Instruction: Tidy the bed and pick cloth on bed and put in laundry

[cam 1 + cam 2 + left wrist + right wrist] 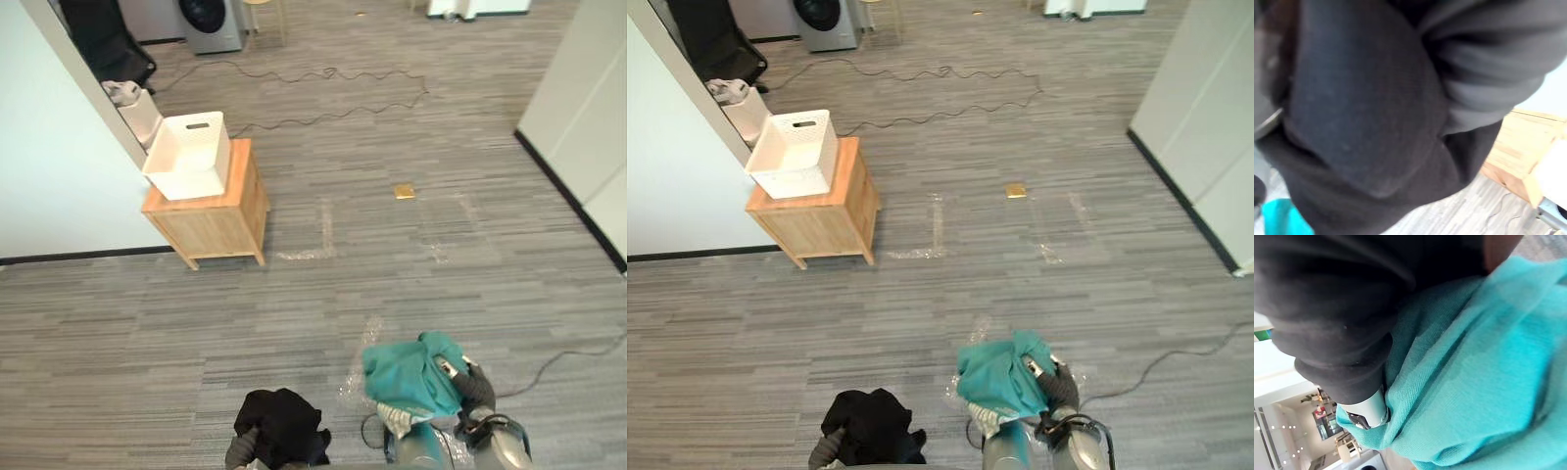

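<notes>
Here we see the right hand [474, 388] low on our right side over the grey carpet [392, 264]. A teal cloth [411, 377] is bunched on top of it, and a silver finger [450, 369] lies across the fabric, clamping it. Just beside it, the left hand [241, 450] is buried under a black cloth [284, 426], so we cannot tell whether it is closed on that cloth, and the white laundry basket [186, 162] stands well apart from both on a wooden cabinet [220, 220] by the wall
</notes>
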Robot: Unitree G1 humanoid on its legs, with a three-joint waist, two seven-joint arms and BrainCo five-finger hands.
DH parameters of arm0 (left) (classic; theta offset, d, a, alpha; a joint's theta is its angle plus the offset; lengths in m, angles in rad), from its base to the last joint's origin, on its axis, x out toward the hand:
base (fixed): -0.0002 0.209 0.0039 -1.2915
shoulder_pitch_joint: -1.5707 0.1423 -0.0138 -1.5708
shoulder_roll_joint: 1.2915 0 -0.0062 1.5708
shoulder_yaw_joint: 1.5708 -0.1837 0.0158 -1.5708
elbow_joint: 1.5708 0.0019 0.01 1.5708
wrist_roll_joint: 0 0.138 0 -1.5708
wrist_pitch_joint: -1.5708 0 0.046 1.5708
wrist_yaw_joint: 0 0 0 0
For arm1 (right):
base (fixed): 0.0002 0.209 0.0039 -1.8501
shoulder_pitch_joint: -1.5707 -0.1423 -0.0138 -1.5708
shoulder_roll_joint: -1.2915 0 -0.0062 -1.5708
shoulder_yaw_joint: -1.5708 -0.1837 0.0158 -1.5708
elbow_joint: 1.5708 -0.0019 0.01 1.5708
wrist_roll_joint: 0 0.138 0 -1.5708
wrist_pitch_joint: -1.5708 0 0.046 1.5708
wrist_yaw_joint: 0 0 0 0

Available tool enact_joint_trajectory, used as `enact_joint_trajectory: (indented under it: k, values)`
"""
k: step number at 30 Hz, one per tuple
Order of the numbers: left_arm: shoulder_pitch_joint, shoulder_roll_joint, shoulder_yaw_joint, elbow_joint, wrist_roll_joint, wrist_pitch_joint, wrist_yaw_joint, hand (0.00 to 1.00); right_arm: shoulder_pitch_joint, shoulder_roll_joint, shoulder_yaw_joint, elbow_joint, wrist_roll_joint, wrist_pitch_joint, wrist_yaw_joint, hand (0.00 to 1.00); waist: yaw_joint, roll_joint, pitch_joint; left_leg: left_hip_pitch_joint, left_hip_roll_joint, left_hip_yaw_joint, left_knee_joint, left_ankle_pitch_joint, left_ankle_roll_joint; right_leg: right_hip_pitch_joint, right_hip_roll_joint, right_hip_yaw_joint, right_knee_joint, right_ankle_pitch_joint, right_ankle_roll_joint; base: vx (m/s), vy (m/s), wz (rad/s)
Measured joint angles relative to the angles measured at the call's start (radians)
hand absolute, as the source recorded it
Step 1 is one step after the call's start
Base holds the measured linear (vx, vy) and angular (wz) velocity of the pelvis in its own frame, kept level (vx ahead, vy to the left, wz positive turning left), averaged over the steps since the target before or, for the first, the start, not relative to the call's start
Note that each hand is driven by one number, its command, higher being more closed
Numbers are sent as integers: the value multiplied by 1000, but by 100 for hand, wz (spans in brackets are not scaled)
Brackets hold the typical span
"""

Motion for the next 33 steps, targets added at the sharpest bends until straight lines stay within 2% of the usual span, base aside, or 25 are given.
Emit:
enact_joint_trajectory:
  k: [1, 3, 6, 7, 8, 10, 12, 13, 14, 15, 16, 17, 18, 19, 21, 24, 25, 26, 27, 28, 29, 30, 31, 32, 33]
  values:
    - [-15, 4, -3, 6, 5, -10, -9, 100, 6, 9, -9, 10, -4, -10, -9, 100, 8, -10, 4, -58, -52, 22, 172, -3, -4, 73, 2, -11, -26, -26, -33, 308, -241, 22]
    - [-24, 8, -1, 4, 13, -24, -9, 100, 11, 19, -9, 9, -15, -50, -16, 100, 11, -31, 12, -107, -93, 126, 201, -11, 7, 160, 3, -12, -97, -33, -44, 379, -282, 7]
    - [-59, 17, 0, 0, 20, -30, -9, 100, 10, 42, -21, 5, -52, -87, -16, 100, 7, -57, 26, -186, -94, 322, -127, -56, 75, 260, 1, -23, -200, -33, -51, 380, -211, 5]
    - [-64, 13, 0, -9, 20, -30, -9, 100, 12, 45, -29, 5, -57, -87, -16, 100, 8, -65, 32, -192, -97, 402, -368, -51, 67, 289, -4, -42, -224, -42, -49, 355, -108, 14]
    - [-63, 11, -1, -13, 21, -30, -9, 100, 12, 47, -29, 5, -59, -87, -16, 100, 7, -67, 33, -193, -96, 434, -462, -43, 59, 304, -4, -51, -233, -53, -44, 384, -54, 24]
    - [-59, 8, -9, -41, 38, -36, -4, 100, 10, 43, -47, 5, -59, -91, -18, 100, 11, -77, 46, -200, -89, 502, -789, 41, 17, 385, 7, -66, -249, -119, -26, 483, 3, 22]
    - [-42, 8, -13, -79, 38, -41, -1, 100, -4, 19, -45, 6, -55, -107, -16, 100, 25, -75, 46, -235, -43, 513, -849, 61, 1, 426, 22, -59, -231, -189, -7, 510, 90, -16]
    - [-43, 13, -11, -94, 33, -43, -1, 100, -17, 19, -46, 9, -47, -112, -16, 100, 45, -101, 37, -257, -27, 521, -798, 58, 7, 450, -7, -63, -217, -236, 12, 653, 179, -37]
    - [-41, 24, -9, -114, 30, -39, -1, 100, -19, 25, -47, 10, -45, -114, -16, 100, 46, -121, 30, -258, -33, 524, -760, 68, 22, 458, -27, -71, -182, -231, 20, 713, 171, -25]
    - [-56, 29, 3, -111, -1, -35, -10, 100, -38, 29, -43, 20, -44, -127, -17, 100, 45, -136, 29, -244, -80, 518, -742, 126, 109, 379, -80, -57, 77, -205, 55, 918, 176, 17]
    - [-73, 49, 13, -101, -15, -34, -9, 100, -62, 42, -40, 50, -45, -137, -19, 100, 26, -180, 21, -222, -123, 514, -744, 169, 197, 271, -155, -59, 342, -114, 95, 777, 132, 34]
    - [-82, 60, 19, -100, -13, -34, -9, 100, -68, 50, -39, 72, -45, -140, -20, 100, 24, -191, 20, -202, -145, 512, -744, 161, 213, 232, -191, -63, 441, -25, 82, 910, 165, 57]
    - [-95, 71, 15, -100, 7, -34, -8, 100, -83, 71, -21, 121, -52, -141, -24, 100, 18, -218, 26, -149, -185, 488, -766, 125, 222, 156, -253, -78, 599, 136, 53, 599, 99, 48]
    - [-103, 74, 17, -100, 20, -35, -5, 100, -89, 80, -13, 126, -60, -140, -28, 100, 17, -215, 33, -116, -190, 470, -774, 114, 229, 108, -271, -92, 673, 84, 32, 722, 101, 50]
    - [-103, 75, 15, -101, 32, -36, 1, 100, -97, 94, 5, 124, -85, -142, -38, 100, 8, -186, 50, -7, -189, 426, -819, 96, 223, 63, -250, -130, 669, 1, 43, 756, 78, 54]
    - [-107, 81, 2, -135, 82, -61, 19, 100, -63, 114, 20, 97, -87, -147, -40, 100, -22, -147, 59, 156, -188, 327, -904, 87, 205, 15, -173, -162, 330, -60, 59, 647, -51, 97]
    - [-112, 83, -5, -156, 84, -77, 17, 100, -45, 114, 19, 73, -86, -150, -38, 100, -22, -143, 62, 195, -188, 295, -923, 58, 165, -30, -151, -155, 112, -35, 65, 429, -124, 69]
    - [-118, 85, -5, -156, 84, -79, 16, 100, -43, 115, 19, 74, -86, -151, -37, 100, -22, -142, 63, 206, -188, 288, -926, 44, 158, -49, -144, -145, 22, -3, 70, 516, -173, 75]
    - [-129, 95, -8, -151, 84, -78, 15, 100, -36, 120, 19, 77, -84, -151, -36, 100, -22, -159, 62, 233, -192, 276, -926, 17, 137, -67, -143, -118, -156, 78, 88, 506, -215, 75]
    - [-127, 114, -15, -152, 83, -78, 14, 100, -33, 135, 19, 80, -85, -151, -35, 100, -21, -174, 73, 284, -201, 273, -924, -16, 95, -84, -148, -69, -257, 143, 108, 511, -236, 78]
    - [-120, 121, -20, -152, 83, -78, 14, 100, -26, 141, 19, 79, -85, -151, -35, 100, -21, -179, 73, 304, -197, 275, -922, -41, 86, -83, -147, -47, -268, 163, 106, 511, -291, 80]
    - [-91, 133, -27, -155, 83, -86, 14, 100, -10, 152, 26, 79, -84, -151, -34, 100, -23, -192, 62, 346, -192, 274, -906, -101, 74, -80, -151, -19, -249, 190, 83, 535, -367, 67]
    - [-58, 151, -43, -156, 83, -104, 13, 100, 10, 153, 39, 77, -84, -152, -20, 100, -19, -224, 29, 371, -195, 264, -855, -177, 49, -83, -159, -6, -177, 193, 24, 554, -413, 54]
    - [-47, 144, -44, -148, 81, -104, 14, 100, 11, 144, 39, 78, -84, -152, -15, 100, -19, -214, 22, 378, -180, 261, -832, -211, 45, -95, -148, 1, -140, 245, 10, 575, -460, 14]
    - [-11, 114, -54, -138, 76, -102, 16, 100, 11, 109, 41, 75, -83, -153, -6, 100, -20, -155, -5, 397, -110, 272, -822, -258, 34, -107, -95, -46, -81, 231, 2, 592, -367, -28]
